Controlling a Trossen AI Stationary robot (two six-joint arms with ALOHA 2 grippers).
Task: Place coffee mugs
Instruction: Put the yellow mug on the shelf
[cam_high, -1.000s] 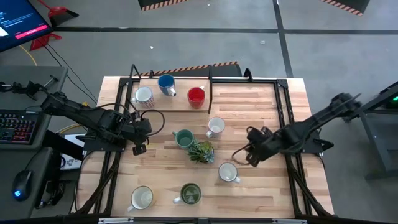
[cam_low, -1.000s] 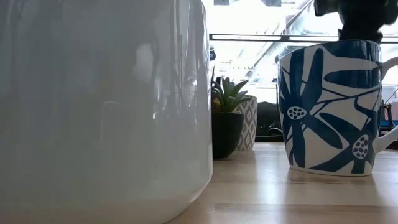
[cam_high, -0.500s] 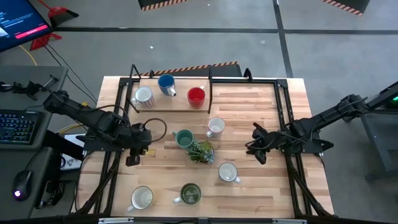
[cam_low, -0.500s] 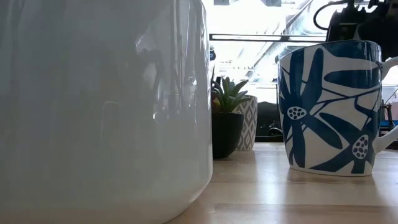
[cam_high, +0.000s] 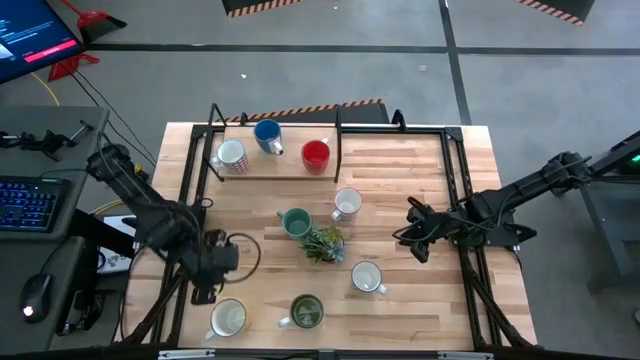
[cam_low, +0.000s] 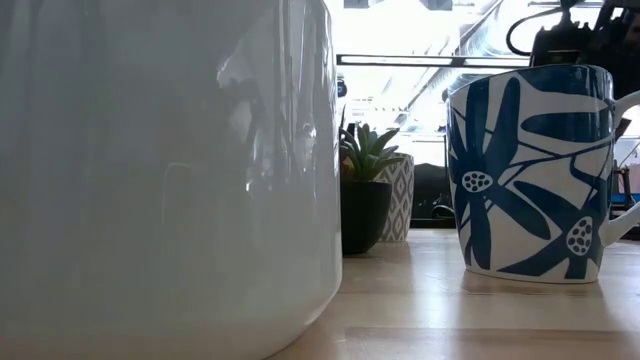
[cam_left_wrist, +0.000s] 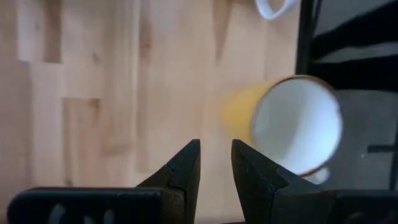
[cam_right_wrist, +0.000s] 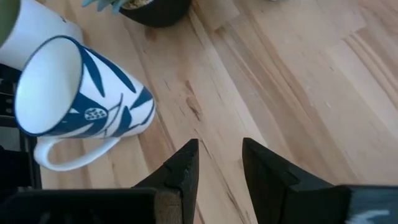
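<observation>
The left gripper hovers over the light wooden table, its fingers a small gap apart and holding nothing, just beside a cream ceramic mug at the near edge. The right gripper hangs slightly parted and empty, near a white mug with blue leaves.

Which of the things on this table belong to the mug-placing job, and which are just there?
Part of the job:
blue mug
red mug
teal mug
olive green mug
four white mugs

Just there:
small plant
table
</observation>
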